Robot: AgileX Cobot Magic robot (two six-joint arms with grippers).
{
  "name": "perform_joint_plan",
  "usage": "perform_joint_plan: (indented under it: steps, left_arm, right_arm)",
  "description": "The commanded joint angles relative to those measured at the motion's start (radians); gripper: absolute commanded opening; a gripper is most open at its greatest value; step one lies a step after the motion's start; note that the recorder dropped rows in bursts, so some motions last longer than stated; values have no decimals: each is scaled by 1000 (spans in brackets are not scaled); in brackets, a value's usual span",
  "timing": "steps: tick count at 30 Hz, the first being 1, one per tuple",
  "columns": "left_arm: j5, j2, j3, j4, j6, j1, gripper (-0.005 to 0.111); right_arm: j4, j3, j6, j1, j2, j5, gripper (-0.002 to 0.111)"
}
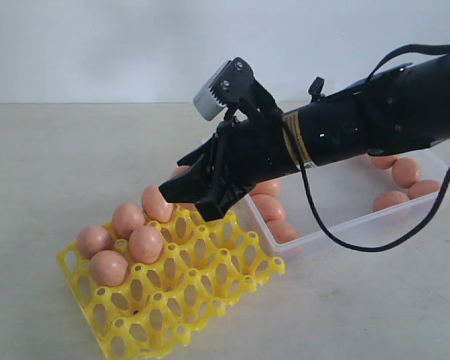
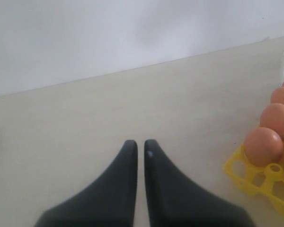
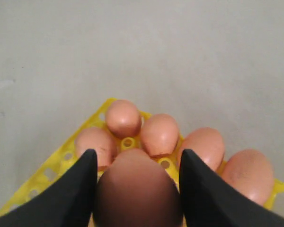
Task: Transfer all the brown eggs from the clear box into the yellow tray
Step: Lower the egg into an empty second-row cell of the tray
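My right gripper point(image 1: 189, 201) point(image 3: 137, 152) is shut on a brown egg point(image 3: 137, 189), which fills the gap between its two black fingers. It hangs well above the yellow tray point(image 1: 210, 262) point(image 3: 52, 170), near the back row. Several brown eggs point(image 1: 127, 219) sit in the cups at the tray's left end. The clear box point(image 1: 337, 232) lies behind and right of the tray, partly hidden by the arm, with several eggs point(image 1: 405, 171) in it. My left gripper point(image 2: 140, 142) is shut and empty over bare table, left of the tray corner point(image 2: 251, 177).
The pale tabletop point(image 1: 60, 165) spreads left of and in front of the tray. A black cable point(image 1: 375, 244) loops down from the right arm over the front wall of the clear box. A white wall stands behind the table.
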Motion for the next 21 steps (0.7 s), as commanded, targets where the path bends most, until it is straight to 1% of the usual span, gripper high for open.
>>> perform_joint_plan:
  steps: [1, 5, 8, 10, 16, 21]
  left_arm:
    - [0, -3, 3, -2, -3, -8, 4]
    - [0, -3, 3, -2, -3, -8, 4]
    - [0, -3, 3, -2, -3, -8, 4]
    - [0, -3, 3, -2, -3, -8, 4]
    - [0, -3, 3, -2, -3, -8, 4]
    - [0, -3, 3, -2, -3, -8, 4]
  right_arm:
    - [166, -5, -104, -4, 73, -15, 0]
    - [347, -5, -267, -4, 161, -98, 0]
    - [441, -5, -337, -4, 224, -175, 0]
    - [467, -5, -361, -4, 257, -221, 0]
    - [508, -6, -361, -4, 316, -226, 0]
    - [538, -6, -361, -4, 316, -220, 0]
